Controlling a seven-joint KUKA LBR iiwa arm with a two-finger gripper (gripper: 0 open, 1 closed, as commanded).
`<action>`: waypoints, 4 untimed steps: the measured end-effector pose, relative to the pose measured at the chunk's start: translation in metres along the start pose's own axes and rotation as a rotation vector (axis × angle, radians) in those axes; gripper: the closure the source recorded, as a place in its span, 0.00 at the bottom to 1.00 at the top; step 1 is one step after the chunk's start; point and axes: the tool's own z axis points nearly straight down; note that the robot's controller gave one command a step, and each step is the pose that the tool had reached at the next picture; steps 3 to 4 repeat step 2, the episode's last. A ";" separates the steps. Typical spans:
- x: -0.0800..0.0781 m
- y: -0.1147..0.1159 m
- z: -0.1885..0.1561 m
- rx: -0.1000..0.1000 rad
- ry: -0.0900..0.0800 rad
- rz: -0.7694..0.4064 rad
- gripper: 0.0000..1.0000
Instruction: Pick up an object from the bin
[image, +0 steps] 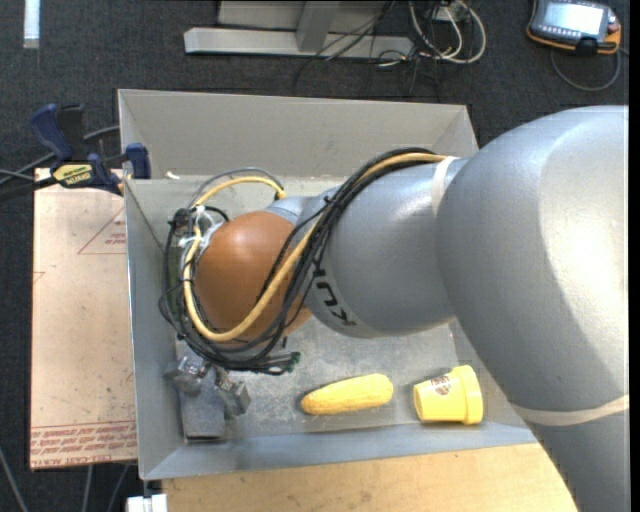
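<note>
The arm (400, 250) comes in from the right and stretches across the grey metal bin (300, 130), its thick grey body covering the middle and right of the floor. At the wrist sits the round orange cover (245, 270), with yellow and black cables (250, 322) looped around it. They hang low over the left half of the bin.

Below the cover, in the near-left corner, is the gripper (210, 388). Its two metal fingers (185, 377) stand apart, so the jaws are spread. Nothing is clearly pinched between them.

Right underneath, and a touch nearer, lies a dark grey flat thing (203, 422). It is tucked into the corner close to the left wall and the near wall. It is roughly block-shaped, though its kind is hard to make out, and whether the fingertips touch it I cannot tell. The two walls crowd that spot tightly.

To the right of the gripper, clear of the fingers, a yellow corn cob (347, 394) lies lengthwise along the near wall on bare grey floor. Further right again, just beside the cob's end but apart from it, a yellow cup (448, 396) lies tipped on its side. Its wide end points right, next to the arm's bulk. Both yellow things sit well away from the corner where the gripper is. The arm and its cover hide whatever is on the floor beneath them.
</note>
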 end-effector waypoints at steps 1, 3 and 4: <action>0.000 0.000 0.000 0.000 0.000 0.000 1.00; -0.003 -0.001 -0.035 0.002 -0.006 0.003 1.00; -0.003 -0.001 -0.035 0.002 -0.006 0.003 1.00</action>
